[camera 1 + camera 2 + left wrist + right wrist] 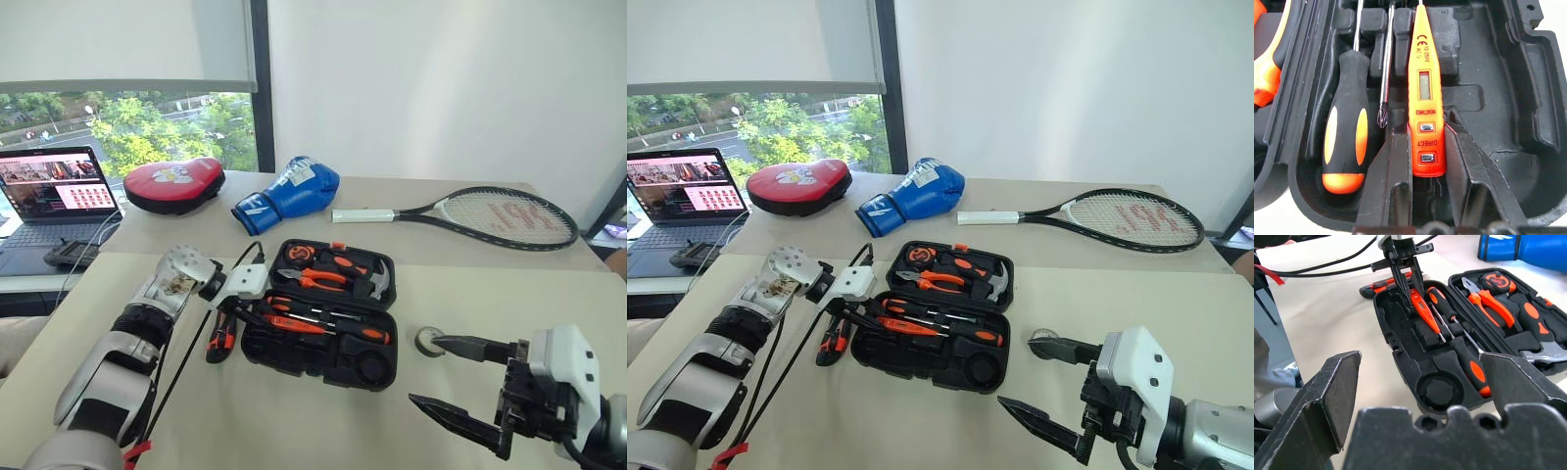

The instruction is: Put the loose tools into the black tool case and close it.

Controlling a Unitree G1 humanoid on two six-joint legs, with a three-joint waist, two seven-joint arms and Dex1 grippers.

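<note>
- While the black tool case (323, 323) lies open near the middle of the tabletop (509, 294), the left pincer (1427, 161) reaches into its near half, fingers clamped on the small orange screwdriver (1424, 88), a tester-style one with a tiny window.
- That screwdriver lies along a moulded slot, its tip pointing away from the pincer.
- Just beside it in the same half lie two long orange-and-black-handled screwdrivers (1462, 345), one with its handle next to the left pincer's fingers, the other with its handle at the opposite end.
- The case's far half, at twelve o'clock, carries the orange-handled pliers (318, 279) and a hammer (377, 282).
- At nine o'clock of the case, the orange-black utility knife (221, 339) lies loose on the tabletop, just beside the case's edge.
- At three o'clock of the case, the small dark tape roll (428, 341) sits on the tabletop, apart from the case.
- The right pincer (460, 382) hovers at four o'clock of the case, fingers spread wide and holding nothing; its upper fingertip is near the tape roll.
- Further back at twelve o'clock: a red punching pad (174, 184), a blue boxing glove (289, 191) and a tennis racket (490, 215).
- A laptop (54, 196) stands at ten o'clock.
</note>
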